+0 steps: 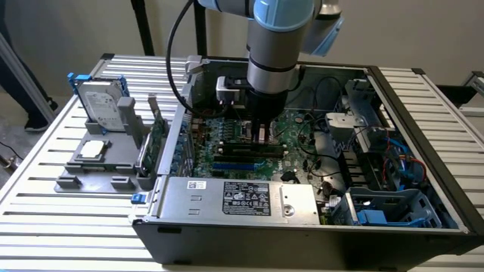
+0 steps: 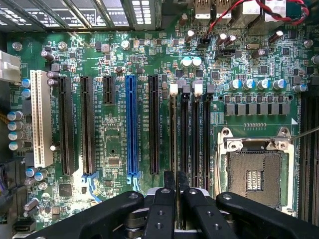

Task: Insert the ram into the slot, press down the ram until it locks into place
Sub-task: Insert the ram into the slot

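One arm (image 1: 280, 51), reaching straight down into the open case (image 1: 446, 187) on the table (image 1: 38, 192), so that the gripper (image 2: 176, 175) meets the board (image 2: 114, 144) square-on.

Two fingers (image 2: 169, 181), set nearly together with only a thin gap between them. They are apparently clamped on the ram (image 2: 173, 134), which shows edge-on as a narrow dark-green line. The view is poor there, so the grip is a judgement.

Ram: upright, its long edge running along the slot (image 2: 173, 89). It is held thin side down, since only that edge fits.

Slot: outermost of four parallel black sockets, the one nearest the blue socket (image 2: 131, 124). A white clip shows at the end away from the fingers. Whether the clip has closed cannot be told.

Stage, as judged: ram in or just over the slot, locking unconfirmed.

Other stock: processor socket (image 2: 254, 174) beside the four sockets. A tray (image 1: 94, 164) with a drive (image 1: 102, 107) stands right beside the case, on the exterior view's left.
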Tool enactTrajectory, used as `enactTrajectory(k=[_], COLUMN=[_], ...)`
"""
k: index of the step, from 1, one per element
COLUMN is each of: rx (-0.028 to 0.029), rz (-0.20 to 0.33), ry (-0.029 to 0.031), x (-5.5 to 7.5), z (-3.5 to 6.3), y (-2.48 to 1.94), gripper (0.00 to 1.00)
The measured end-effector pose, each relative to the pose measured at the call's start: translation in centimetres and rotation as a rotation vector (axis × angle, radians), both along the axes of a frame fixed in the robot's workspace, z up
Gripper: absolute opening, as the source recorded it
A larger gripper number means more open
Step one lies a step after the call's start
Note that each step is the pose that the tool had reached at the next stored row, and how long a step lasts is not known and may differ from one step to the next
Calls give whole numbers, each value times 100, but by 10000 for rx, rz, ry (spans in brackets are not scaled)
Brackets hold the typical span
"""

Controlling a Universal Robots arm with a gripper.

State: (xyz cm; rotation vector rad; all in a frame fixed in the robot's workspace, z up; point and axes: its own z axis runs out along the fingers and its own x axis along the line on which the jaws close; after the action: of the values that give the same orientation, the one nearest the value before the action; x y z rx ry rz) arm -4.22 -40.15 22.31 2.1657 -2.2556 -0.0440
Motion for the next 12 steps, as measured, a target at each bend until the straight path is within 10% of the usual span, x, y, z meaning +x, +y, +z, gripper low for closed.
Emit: enactTrajectory(k=[7,12], rx=[5,4], rz=[-1,0], ry=[-2,4], x=[0,0], z=[16,199], y=[1,0], gripper=[21,21])
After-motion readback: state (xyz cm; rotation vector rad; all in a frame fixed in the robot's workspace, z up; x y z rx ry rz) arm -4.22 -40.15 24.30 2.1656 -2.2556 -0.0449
